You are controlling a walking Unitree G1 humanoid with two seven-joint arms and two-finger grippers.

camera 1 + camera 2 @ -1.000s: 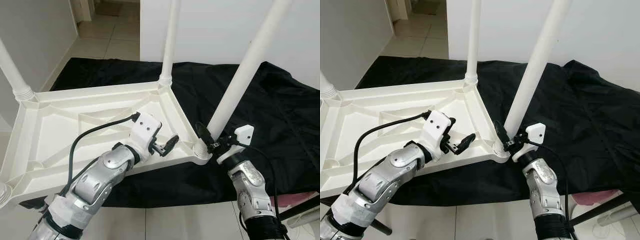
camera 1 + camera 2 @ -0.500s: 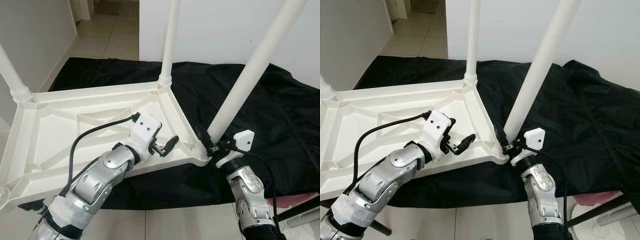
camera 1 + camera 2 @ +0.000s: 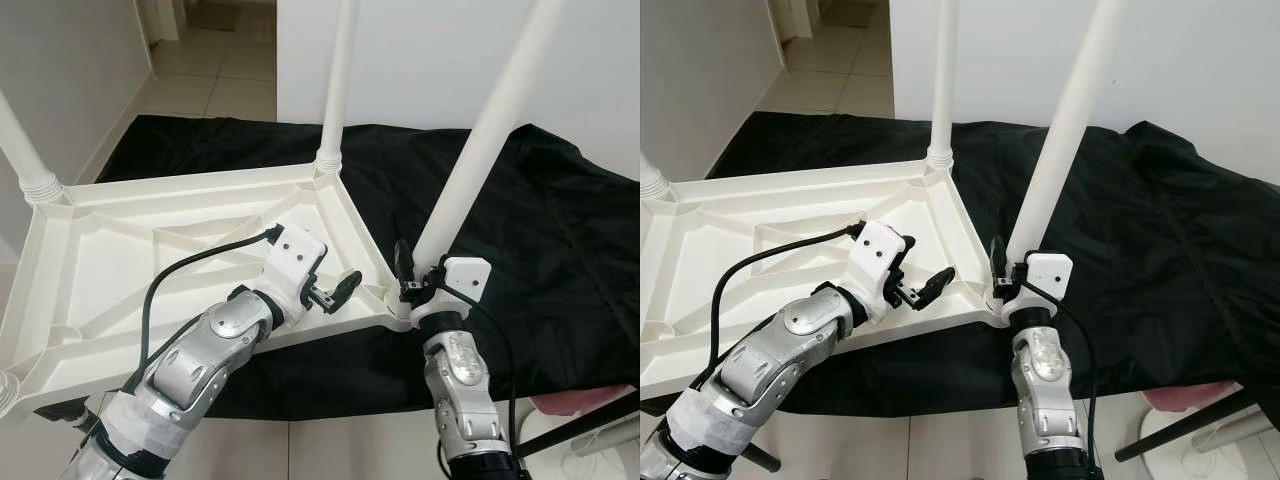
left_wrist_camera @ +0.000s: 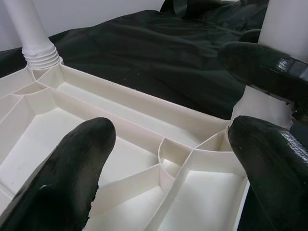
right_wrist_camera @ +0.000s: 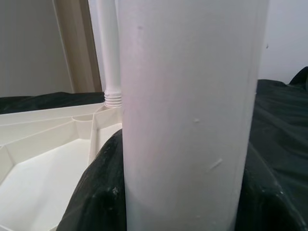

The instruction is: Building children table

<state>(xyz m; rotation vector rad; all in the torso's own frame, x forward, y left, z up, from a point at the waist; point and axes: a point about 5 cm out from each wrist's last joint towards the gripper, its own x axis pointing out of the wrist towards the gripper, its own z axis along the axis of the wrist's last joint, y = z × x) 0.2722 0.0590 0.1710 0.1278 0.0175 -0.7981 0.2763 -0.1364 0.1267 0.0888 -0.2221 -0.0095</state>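
Note:
A white plastic children's table top (image 3: 120, 270) lies upside down on a black cloth (image 3: 560, 240). White legs stand up from its corners: one at the far corner (image 3: 338, 80), one at the left (image 3: 25, 150), and one at the near right corner (image 3: 480, 140). My right gripper (image 3: 418, 274) is shut on the near right leg just above its socket. In the right wrist view its black fingers (image 5: 96, 192) flank the leg (image 5: 187, 115). My left gripper (image 3: 335, 290) hovers open over the ribbed underside (image 4: 144, 144), close to that same corner, holding nothing.
The cloth-covered surface ends at its front edge just past my arms, with tiled floor (image 3: 230, 80) below and beyond. A white wall (image 3: 420, 50) rises behind. A pink thing (image 3: 590, 405) and a dark bar (image 3: 1180, 425) sit low at the right.
My right forearm has swung left under the near right leg and its wrist has turned about the leg. The leg leaned right, then came back more upright. The left arm has hardly moved.

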